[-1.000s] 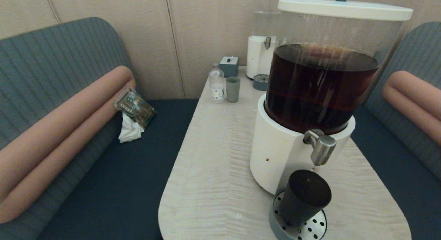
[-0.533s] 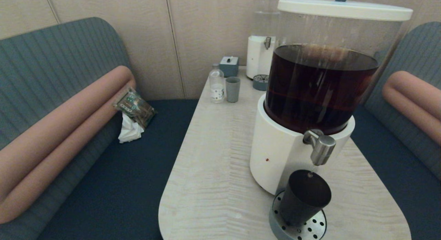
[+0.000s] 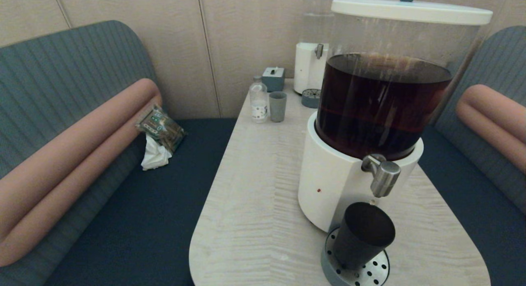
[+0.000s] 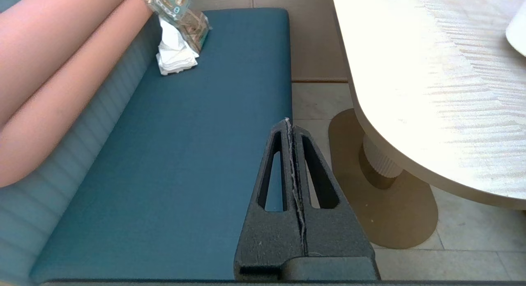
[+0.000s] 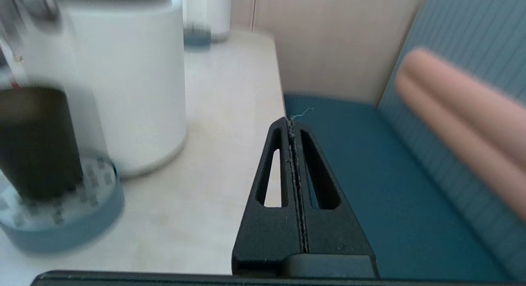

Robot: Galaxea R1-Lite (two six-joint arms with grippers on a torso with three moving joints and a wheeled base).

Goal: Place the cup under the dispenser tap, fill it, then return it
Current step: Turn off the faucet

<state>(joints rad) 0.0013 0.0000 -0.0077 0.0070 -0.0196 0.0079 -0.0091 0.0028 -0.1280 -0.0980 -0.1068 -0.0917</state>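
Observation:
The black-brown cup (image 3: 361, 236) stands upright on the perforated drip tray (image 3: 378, 269) directly below the brushed-steel dispenser tap (image 3: 384, 177) of the big white-based dispenser (image 3: 328, 183) holding dark brown liquid. The right wrist view shows the same cup (image 5: 37, 142) on the drip tray (image 5: 61, 220). Neither arm appears in the head view. My right gripper (image 5: 292, 121) is shut and empty, off to the cup's right near the table edge. My left gripper (image 4: 288, 122) is shut and empty, low over the blue bench beside the table.
A grey-blue cup (image 3: 277, 106), a small bottle (image 3: 259, 99) and a grey box (image 3: 273, 78) stand at the table's far end by a clear-liquid dispenser (image 3: 314, 51). A snack packet and tissue (image 3: 158, 136) lie on the left bench. Benches flank the table (image 3: 254, 195).
The cup has stayed on the drip tray under the tap. A drop still shows at the cup's rim. No arm enters the head view.

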